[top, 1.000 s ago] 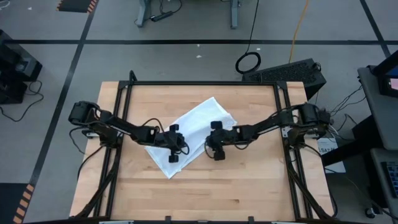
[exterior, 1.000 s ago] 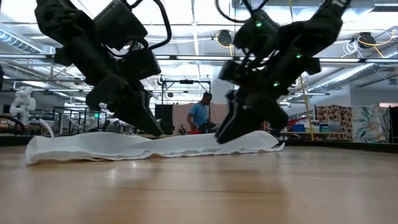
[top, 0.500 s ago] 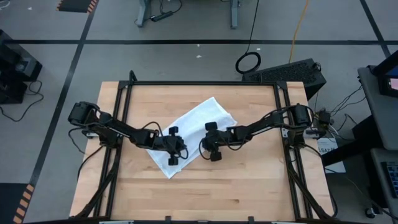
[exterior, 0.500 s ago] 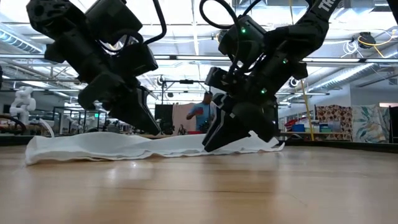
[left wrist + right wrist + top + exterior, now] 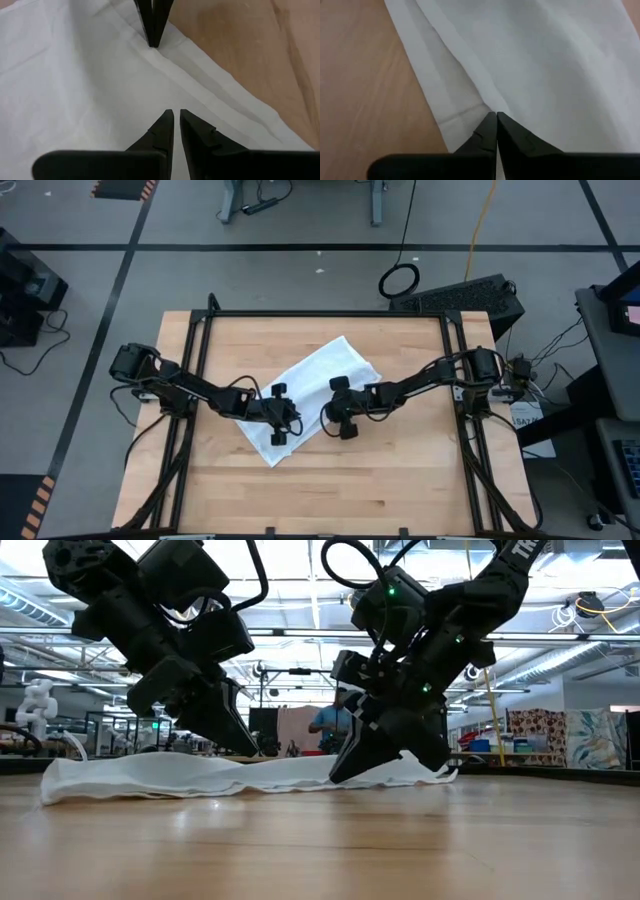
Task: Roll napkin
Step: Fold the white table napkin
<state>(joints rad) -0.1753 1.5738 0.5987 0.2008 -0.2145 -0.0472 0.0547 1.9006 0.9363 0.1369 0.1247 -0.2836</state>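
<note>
The white napkin (image 5: pixel 312 392) lies spread out slantwise on the wooden table (image 5: pixel 400 480). A narrow folded strip (image 5: pixel 455 95) runs along its near right edge. My left gripper (image 5: pixel 283 418) is nearly shut, its tips just above the napkin's near left part (image 5: pixel 175 113). My right gripper (image 5: pixel 340 410) is shut, its tips down at the strip's ridge (image 5: pixel 496 116). The two grippers face each other a short way apart. My right gripper's tips also show in the left wrist view (image 5: pixel 152 35). My left gripper holds its nearly shut fingertips (image 5: pixel 250 750) just above the napkin's flat single layer (image 5: pixel 150 107), slanting down from the table's left. No cloth is caught between the tips. The napkin lies flat under them. My right gripper sets its shut fingertips (image 5: pixel 336 776) on the ridge of the folded strip (image 5: pixel 487 107), near the napkin's near right edge, slanting down from the table's right. Whether the tips pinch the fold cannot be told. The napkin lies on the table.
Black metal rails (image 5: pixel 196 350) frame the table on its left, far and right sides. Bare wood lies in front of the napkin (image 5: pixel 330 490). A person (image 5: pixel 330 725) stands in the room far behind the table.
My right gripper has gone a little toward the table's left, closer to my left gripper, with its tips low on the napkin. The napkin stays spread out where it was.
</note>
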